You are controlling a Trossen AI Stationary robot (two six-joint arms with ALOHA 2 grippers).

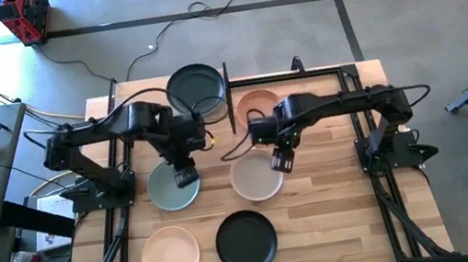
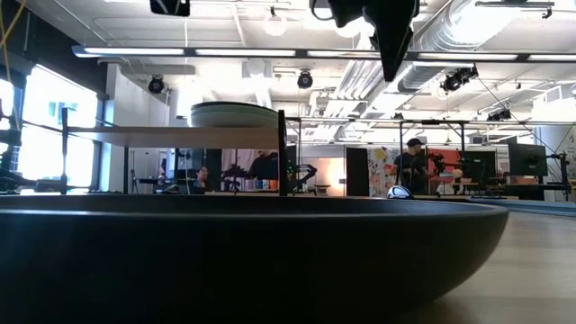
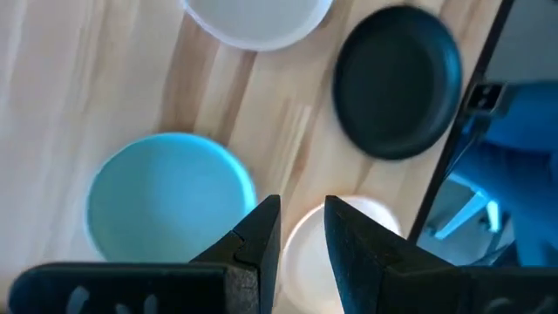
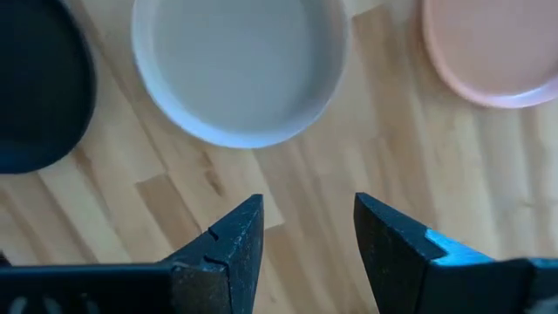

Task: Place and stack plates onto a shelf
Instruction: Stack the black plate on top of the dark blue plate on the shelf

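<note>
A grey-green plate (image 1: 195, 88) (image 2: 234, 114) rests on the raised shelf (image 1: 138, 95) (image 2: 171, 136) at the table's far side. On the tabletop lie a blue-grey plate (image 1: 169, 192) (image 3: 170, 196), a beige plate (image 1: 253, 182) (image 4: 240, 65), a peach plate (image 1: 170, 255), a black plate (image 1: 246, 241) (image 2: 252, 252) and a salmon plate (image 1: 256, 104) (image 4: 493, 52). My left gripper (image 1: 185, 174) (image 3: 301, 235) hangs above the blue-grey plate's right side, slightly open and empty. My right gripper (image 1: 282, 159) (image 4: 301, 231) hangs open and empty above the beige plate's right rim.
The shelf's black post (image 1: 229, 95) stands between the grey-green plate and the salmon plate. Both arms' bases and black frame rails (image 1: 375, 142) flank the table. Bare wood shows at the near right (image 1: 350, 225). People show in the room far behind (image 2: 414, 162).
</note>
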